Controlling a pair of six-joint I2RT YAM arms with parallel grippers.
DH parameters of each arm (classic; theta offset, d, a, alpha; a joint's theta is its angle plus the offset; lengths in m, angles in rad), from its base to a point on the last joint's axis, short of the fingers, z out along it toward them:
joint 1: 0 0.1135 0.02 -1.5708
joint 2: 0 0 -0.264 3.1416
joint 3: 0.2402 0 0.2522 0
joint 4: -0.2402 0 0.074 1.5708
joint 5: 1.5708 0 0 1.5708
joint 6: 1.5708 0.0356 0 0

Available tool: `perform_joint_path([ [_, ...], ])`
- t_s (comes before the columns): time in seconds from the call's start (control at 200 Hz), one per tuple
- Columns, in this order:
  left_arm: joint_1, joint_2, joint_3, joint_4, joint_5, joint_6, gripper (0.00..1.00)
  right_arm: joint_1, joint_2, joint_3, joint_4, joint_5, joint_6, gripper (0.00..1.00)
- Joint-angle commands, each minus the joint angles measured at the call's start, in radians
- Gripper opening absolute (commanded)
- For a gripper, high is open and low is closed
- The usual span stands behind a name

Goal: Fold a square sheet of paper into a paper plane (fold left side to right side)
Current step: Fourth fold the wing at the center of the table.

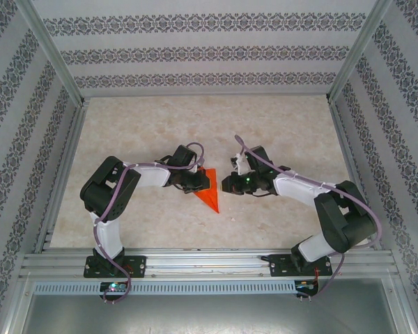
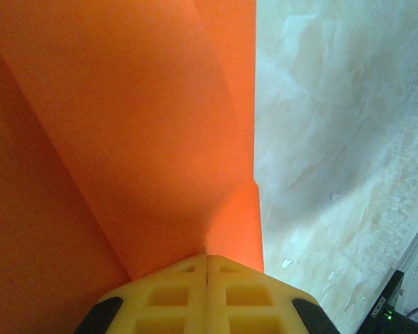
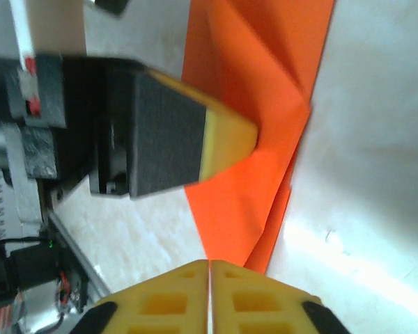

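Yellow fingertips (image 2: 168, 296) of the left end effector (image 2: 207, 264) meet flush along a single seam in the left wrist view. They are closed with nothing between them, and their tips rest against the orange-red paper plane (image 2: 146, 139). The paper's straight edge runs up the frame beside the pale marbled table (image 2: 334, 125).

From above, the left end effector (image 1: 200, 182) sits over the left part of the paper plane (image 1: 210, 198), which lies flat near the middle of the table (image 1: 160, 125), its sharp point aimed toward the arm bases. Just to the right, clear of the paper, the right end effector (image 1: 228, 184) faces it.

Its wrist camera shows the right end effector (image 3: 209, 268) with its fingertips (image 3: 167, 303) pressed together, gripping nothing, just beside the paper's near corner. Beyond them, the left end effector (image 3: 226, 142) bears down on overlapping folded layers.
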Motion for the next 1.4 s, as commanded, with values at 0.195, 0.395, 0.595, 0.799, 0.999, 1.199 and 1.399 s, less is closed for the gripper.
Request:
perform_joint_path([
  [0.195,0.002,0.027,-0.04,-0.072,-0.088,0.02,0.0,0.109,0.046,-0.077,0.147,-0.078,0.121,0.0],
  [0.395,0.003,0.028,-0.037,-0.076,-0.086,0.02,0.0,0.12,0.091,-0.061,0.155,-0.068,0.124,0.0],
  [0.595,0.003,0.03,-0.033,-0.079,-0.087,0.019,0.0,0.127,0.113,-0.066,0.144,-0.059,0.118,0.0],
  [0.799,0.002,0.032,-0.03,-0.084,-0.086,0.021,0.0,0.132,0.128,-0.076,0.128,-0.04,0.111,0.0],
  [0.999,0.003,0.034,-0.027,-0.085,-0.087,0.02,0.0,0.136,0.145,-0.079,0.117,-0.032,0.103,0.0],
  [1.199,0.003,0.036,-0.024,-0.088,-0.086,0.022,0.0,0.14,0.155,-0.082,0.108,-0.025,0.096,0.0],
  [1.399,0.003,0.037,-0.024,-0.09,-0.086,0.023,0.0,0.141,0.152,-0.083,0.086,-0.013,0.085,0.0],
])
